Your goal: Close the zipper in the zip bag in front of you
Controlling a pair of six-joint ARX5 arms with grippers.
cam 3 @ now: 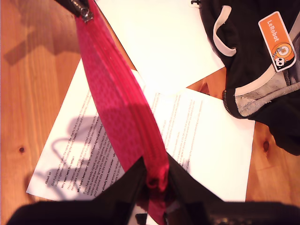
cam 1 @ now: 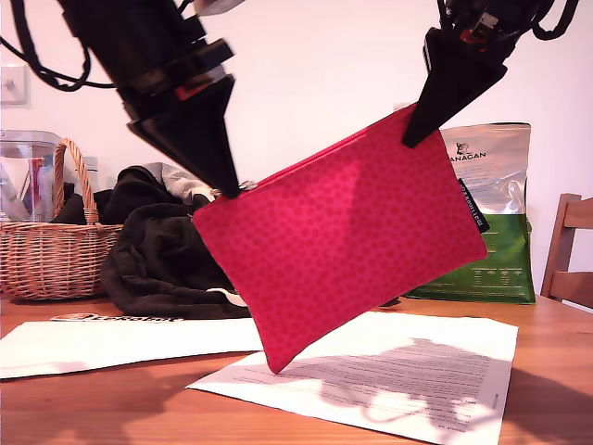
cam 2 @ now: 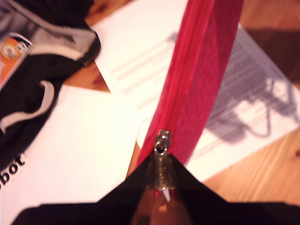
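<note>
Printed sheet (cam 1: pixel 389 371) on the tabletop (cam 1: pixel 547 389) nearest; above, zip bag (cam 1: pixel 343 241) hanging aloft, first hand (cam 2: pixel 160 180) clamped on the zipper (cam 2: pixel 161 161) slider, second hand (cam 3: pixel 157 180) pinching the far end: best kept taut.

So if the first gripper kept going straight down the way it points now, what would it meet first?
Probably the white paper sheets on the wooden table. My first gripper, shut on the zipper slider, points down at them; depth is unclear.

arms (cam 1: pixel 139 46): cut off above | tag (cam 1: pixel 473 206): print unreadable | chair (cam 1: pixel 567 250): cropped
</note>
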